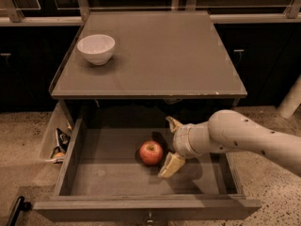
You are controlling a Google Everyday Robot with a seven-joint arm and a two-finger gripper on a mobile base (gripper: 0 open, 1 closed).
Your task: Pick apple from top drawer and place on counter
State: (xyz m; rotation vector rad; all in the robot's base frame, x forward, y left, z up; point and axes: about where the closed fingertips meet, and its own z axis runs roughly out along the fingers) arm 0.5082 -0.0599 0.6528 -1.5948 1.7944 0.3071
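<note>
- In the open top drawer [108, 175], on its bare bottom a little right of the middle, the red apple [151, 153] sits alone, with its stem dimple up.
- Just right of the apple, the gripper [165, 147] is down inside the drawer. Its two tan fingers are spread wide apart, one toward the drawer's back and one toward its front.
- The apple lies at the mouth of that gap and is not clamped.
- The front finger [171, 165] looks to be just beside the apple's skin, though I cannot tell whether it touches.
- The pale arm [244, 136] reaches in from the right, over the drawer's right wall.
- Above, the counter [169, 55] carries a white bowl [96, 48] near the middle of its left edge, well apart from the apple.
- Left of the drawer, a narrow side pocket [57, 142] holds a few small items that are too dim to name.
</note>
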